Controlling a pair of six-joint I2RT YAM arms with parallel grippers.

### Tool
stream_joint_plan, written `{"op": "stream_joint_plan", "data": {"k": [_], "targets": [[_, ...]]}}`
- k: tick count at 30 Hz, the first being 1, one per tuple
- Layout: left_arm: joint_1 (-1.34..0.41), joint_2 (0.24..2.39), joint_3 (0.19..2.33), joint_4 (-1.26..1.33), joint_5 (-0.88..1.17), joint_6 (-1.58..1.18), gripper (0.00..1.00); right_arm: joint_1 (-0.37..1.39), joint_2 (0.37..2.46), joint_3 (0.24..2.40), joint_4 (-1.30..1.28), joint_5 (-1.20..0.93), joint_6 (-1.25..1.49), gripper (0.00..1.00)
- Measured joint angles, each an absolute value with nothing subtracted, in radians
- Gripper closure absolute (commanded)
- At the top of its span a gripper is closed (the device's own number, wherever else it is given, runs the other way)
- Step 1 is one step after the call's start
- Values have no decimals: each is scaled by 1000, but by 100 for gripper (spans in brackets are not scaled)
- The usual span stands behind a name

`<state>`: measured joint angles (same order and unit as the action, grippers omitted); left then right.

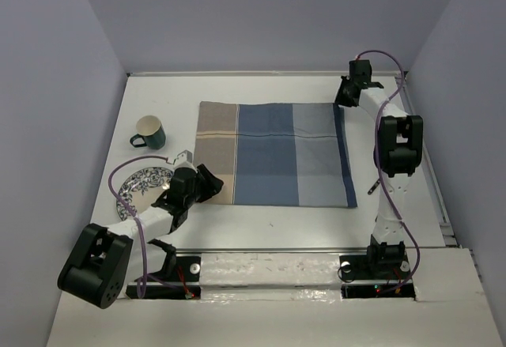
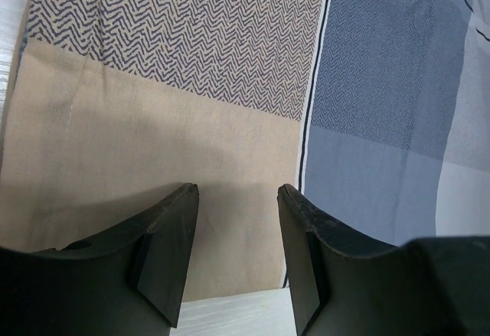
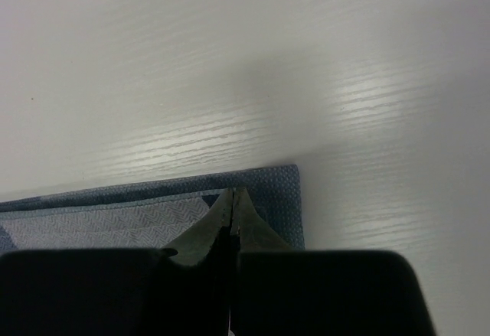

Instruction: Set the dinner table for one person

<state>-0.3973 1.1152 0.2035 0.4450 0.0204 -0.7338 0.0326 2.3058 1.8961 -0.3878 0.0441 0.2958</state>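
Big plain white rectangular bench (image 1: 269,224) sits under everything, looks rigid, nothing to grab. Blue-and-tan plaid cloth placemat (image 1: 269,153) on it looks floppy, so grab corners. Left pincer (image 2: 237,192) gapes; right pincer (image 3: 232,194) is squeezed together at the far-right corner.

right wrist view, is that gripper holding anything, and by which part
The right gripper seems shut on the placemat, pinching its far right corner.
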Motion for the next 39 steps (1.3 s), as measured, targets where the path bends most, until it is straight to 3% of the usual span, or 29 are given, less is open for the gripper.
{"op": "stream_joint_plan", "data": {"k": [9,11,12,14,17,21,27,33,39], "targets": [[-397,1077,175,451,30,-751,41,34,2275,1882,-377,105,282,100],[-397,1077,174,451,30,-753,41,34,2275,1882,-377,113,277,88],[-397,1076,174,449,30,-754,41,34,2277,1882,-377,114,276,72],[-397,1063,174,437,30,-753,41,34,2282,1882,-376,113,275,54],[-397,1015,179,385,30,-753,41,34,2282,1882,-377,99,269,40],[-397,863,264,252,9,-739,38,45,2220,1827,-363,47,266,37],[-384,743,586,90,-113,-648,33,165,1883,1539,-212,-57,318,37],[-171,811,802,6,-145,-560,33,440,1579,1221,33,-157,414,41],[115,962,827,-33,-74,-538,34,628,1524,1031,109,-200,466,41]]}}
